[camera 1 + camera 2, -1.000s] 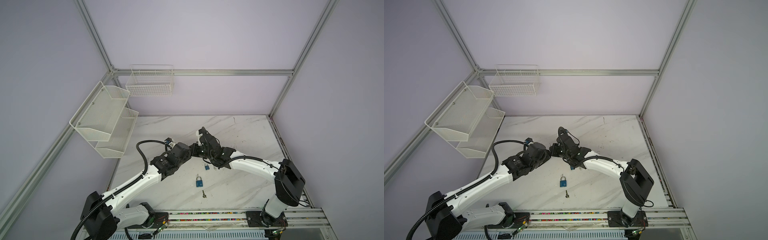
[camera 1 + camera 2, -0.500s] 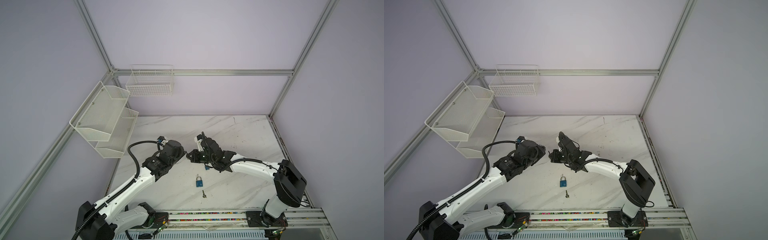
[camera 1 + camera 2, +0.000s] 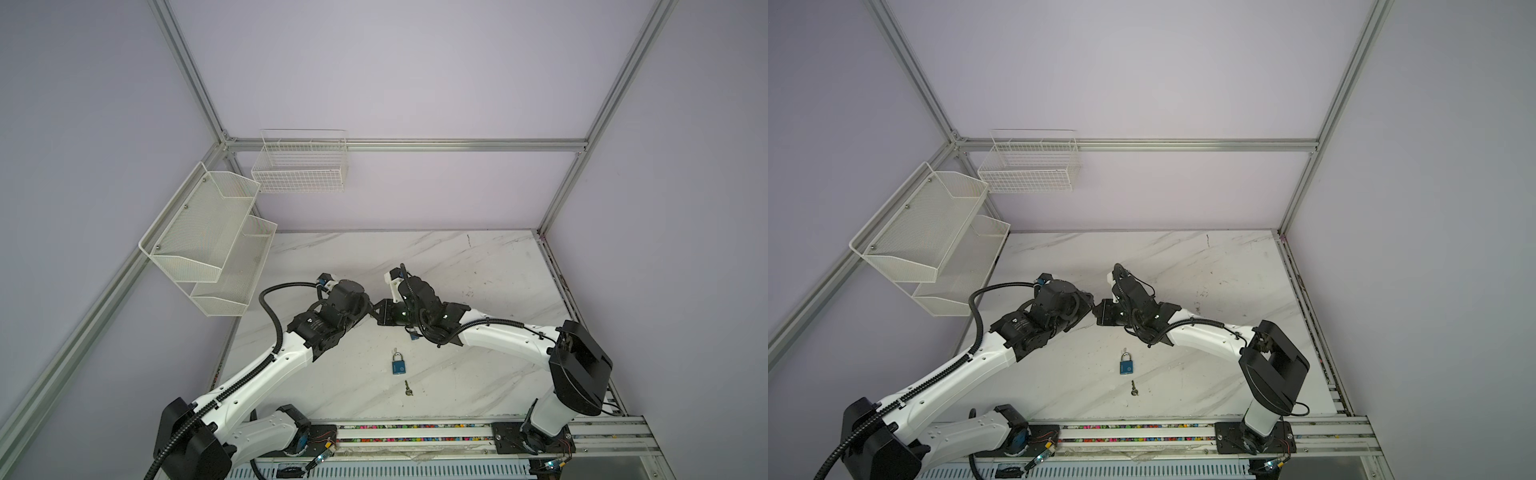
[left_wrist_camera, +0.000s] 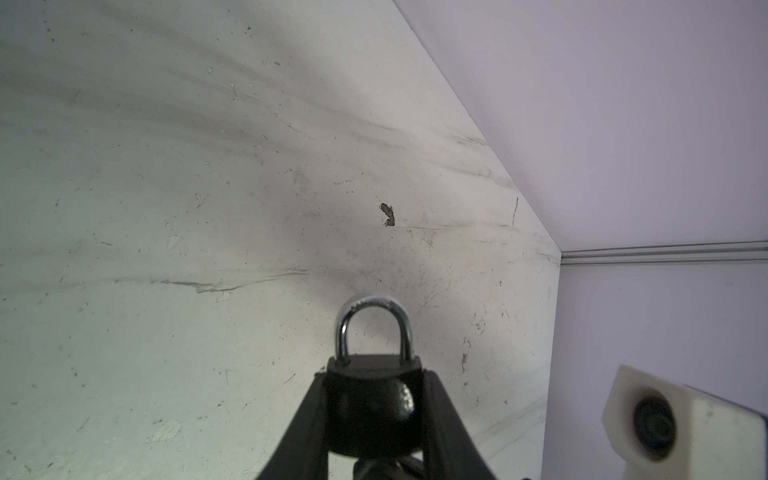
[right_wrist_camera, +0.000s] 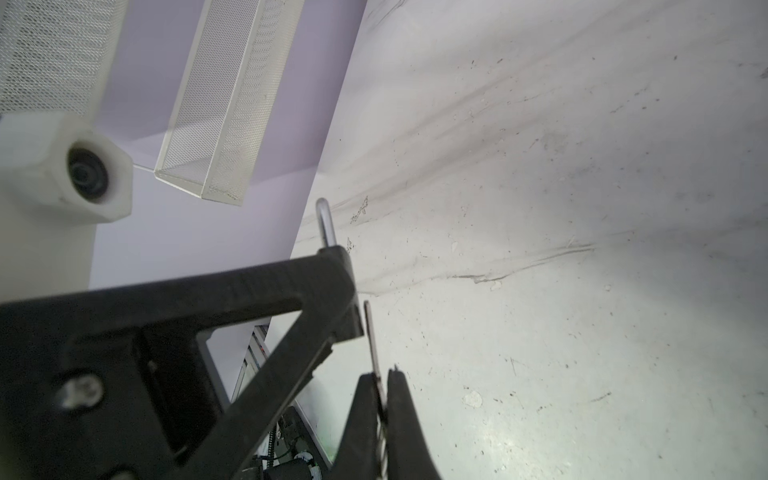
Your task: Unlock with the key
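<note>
Left wrist view: a black padlock (image 4: 371,399) is clamped in the left gripper (image 4: 375,376); right wrist view: a key (image 5: 371,332) is pinched by the right gripper (image 5: 380,376).

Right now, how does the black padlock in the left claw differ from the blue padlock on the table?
The black padlock has a black body, the blue padlock a blue one. The black padlock is clamped in the left claw above the table; the blue padlock lies flat on it. Both have silver shackles, seemingly shut.
</note>
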You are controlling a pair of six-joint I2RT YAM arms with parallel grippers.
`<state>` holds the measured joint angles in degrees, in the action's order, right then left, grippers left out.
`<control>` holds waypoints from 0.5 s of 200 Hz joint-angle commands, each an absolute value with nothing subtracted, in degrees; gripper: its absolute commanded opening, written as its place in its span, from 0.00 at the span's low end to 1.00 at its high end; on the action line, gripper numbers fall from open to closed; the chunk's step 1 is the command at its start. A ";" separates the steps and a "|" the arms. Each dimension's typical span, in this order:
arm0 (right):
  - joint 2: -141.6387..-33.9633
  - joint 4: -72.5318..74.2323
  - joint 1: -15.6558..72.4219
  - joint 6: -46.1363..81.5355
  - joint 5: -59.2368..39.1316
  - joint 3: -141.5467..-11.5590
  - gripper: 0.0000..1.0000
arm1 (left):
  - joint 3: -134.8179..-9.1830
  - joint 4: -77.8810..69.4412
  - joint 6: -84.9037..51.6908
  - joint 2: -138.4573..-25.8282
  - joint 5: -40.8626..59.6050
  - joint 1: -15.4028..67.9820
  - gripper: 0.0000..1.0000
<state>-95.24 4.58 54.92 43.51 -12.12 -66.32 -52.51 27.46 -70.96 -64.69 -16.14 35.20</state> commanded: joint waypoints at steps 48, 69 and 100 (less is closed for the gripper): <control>-94.10 -0.93 57.22 40.52 -9.30 -70.05 0.00 | -54.71 26.59 -70.99 -64.22 -18.72 34.72 0.01; -93.52 -1.83 57.24 40.64 -7.21 -70.16 0.00 | -54.84 26.64 -71.11 -64.42 -18.71 34.70 0.01; -94.05 -1.56 57.22 40.70 -5.26 -70.55 0.00 | -54.93 26.65 -71.30 -64.34 -18.03 34.63 0.01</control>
<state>-95.24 0.12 56.95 41.30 -8.38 -68.99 -52.53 27.94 -70.94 -64.75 -17.28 34.87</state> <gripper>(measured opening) 0.066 0.299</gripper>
